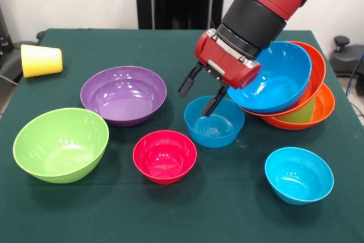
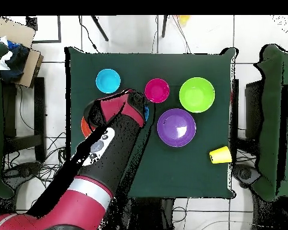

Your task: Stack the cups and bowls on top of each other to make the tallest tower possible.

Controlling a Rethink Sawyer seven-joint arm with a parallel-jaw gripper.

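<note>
My gripper (image 1: 196,102) is open over the far-left rim of a blue bowl (image 1: 219,129) at the table's middle. One finger (image 1: 211,106) is above the bowl and the other (image 1: 186,85) hangs outside it. Just right of it leans the tower (image 1: 296,92): a tilted blue bowl (image 1: 278,78) in an orange bowl (image 1: 317,69), over a green cup (image 1: 301,112) and a second orange bowl (image 1: 321,109). Standing loose are a purple bowl (image 1: 123,95), a lime green bowl (image 1: 61,143), a pink-red bowl (image 1: 165,156) and a small cyan bowl (image 1: 298,174). A yellow cup (image 1: 41,61) lies on its side at the far left.
The green table (image 1: 170,209) ends close behind the yellow cup and the tower. In the overhead view my arm (image 2: 110,150) covers the gripper and most of the tower; the cyan bowl (image 2: 108,80), pink-red bowl (image 2: 156,90), lime bowl (image 2: 197,94), purple bowl (image 2: 176,127) and yellow cup (image 2: 220,156) show.
</note>
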